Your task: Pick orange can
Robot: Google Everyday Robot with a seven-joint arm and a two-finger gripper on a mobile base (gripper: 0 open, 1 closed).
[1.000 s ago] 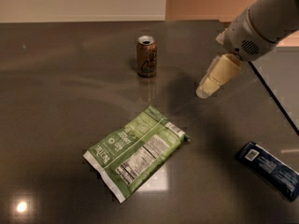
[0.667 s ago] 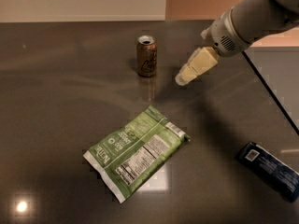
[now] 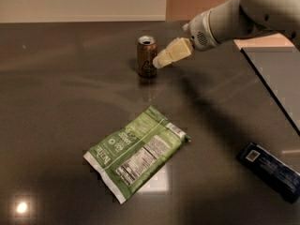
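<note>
The orange can (image 3: pixel 146 56) stands upright on the dark table (image 3: pixel 61 102), toward the back middle. It is orange-brown with a silver top rim and a dark logo. My gripper (image 3: pixel 160 61) comes in from the upper right on a white arm (image 3: pixel 234 18), and its cream tip sits right beside the can's right side at about the height of the can's top. I cannot tell whether it touches the can.
A green snack bag (image 3: pixel 136 152) lies flat in the middle foreground. A dark blue packet (image 3: pixel 269 170) lies at the front right. A lighter panel (image 3: pixel 281 74) with a dark diagonal edge borders the table on the right. A pale wall runs behind.
My gripper has moved left and slightly away from the camera, from well right of the can to right beside it. The can, bag and packet have not moved.
</note>
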